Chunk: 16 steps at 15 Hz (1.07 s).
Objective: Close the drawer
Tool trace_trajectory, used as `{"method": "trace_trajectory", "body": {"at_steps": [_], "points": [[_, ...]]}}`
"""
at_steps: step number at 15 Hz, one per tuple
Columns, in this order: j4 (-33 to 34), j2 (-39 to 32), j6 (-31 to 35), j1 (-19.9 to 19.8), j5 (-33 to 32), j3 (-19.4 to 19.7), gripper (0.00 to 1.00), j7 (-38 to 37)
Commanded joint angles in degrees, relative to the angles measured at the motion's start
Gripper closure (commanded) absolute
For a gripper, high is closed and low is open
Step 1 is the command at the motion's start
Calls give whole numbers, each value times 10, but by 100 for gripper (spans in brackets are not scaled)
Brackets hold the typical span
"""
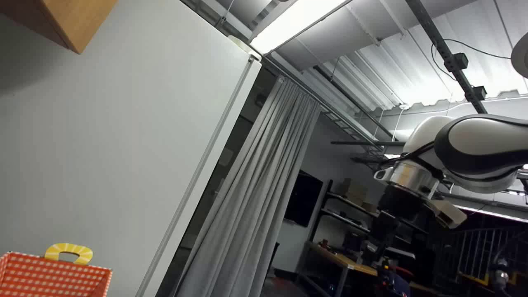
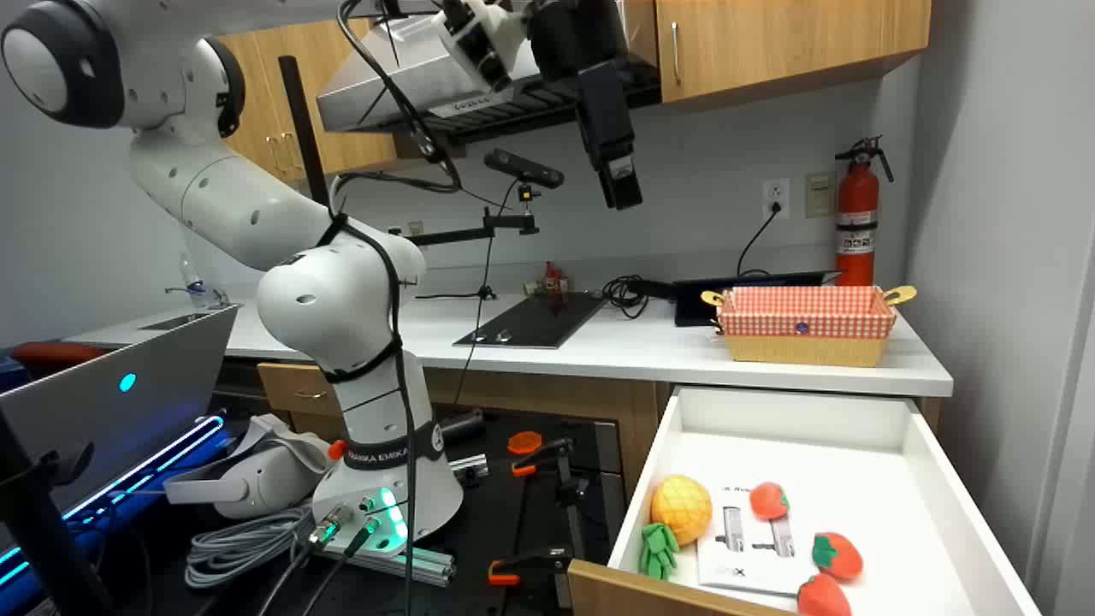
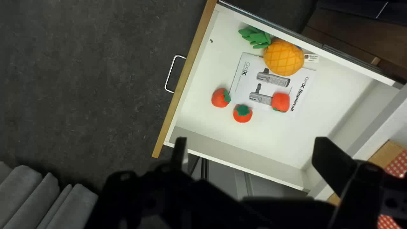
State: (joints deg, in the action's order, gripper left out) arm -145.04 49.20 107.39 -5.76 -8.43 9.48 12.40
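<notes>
In an exterior view the drawer stands pulled out from under the counter, its front cut off by the bottom of the frame, and the lowest of three red toys inside is cut off there too. The wrist view takes in more: the handle shows in full, though the front runs off at the top. The pineapple and one red toy cover parts of the sheet. Dark and blurred, the gripper blocks the lower part of that view; its fingers stand wide apart. Behind one of them the basket is partly hidden, and the right edge trims it as well. In an exterior view the arm leaves at the right, and its far end is hard to make out, dark on dark.

As for room, the gripper hangs above the counter's level, well apart from the drawer. Dark floor spreads ahead of the handle, with a curtain at the lower left corner of the wrist view. One side of the drawer runs near the wall; I cannot tell how much gap lies between. At the front's other end a clamp sits just beside it, and whether they touch I cannot tell
</notes>
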Motion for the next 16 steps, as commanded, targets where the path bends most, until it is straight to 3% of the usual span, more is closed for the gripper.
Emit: {"method": "trace_trajectory", "body": {"at_steps": [1, 16], "points": [[1, 0, -1, 3, -1, 2, 0, -2], [11, -25, 10, -1, -5, 15, 0, 6]]}}
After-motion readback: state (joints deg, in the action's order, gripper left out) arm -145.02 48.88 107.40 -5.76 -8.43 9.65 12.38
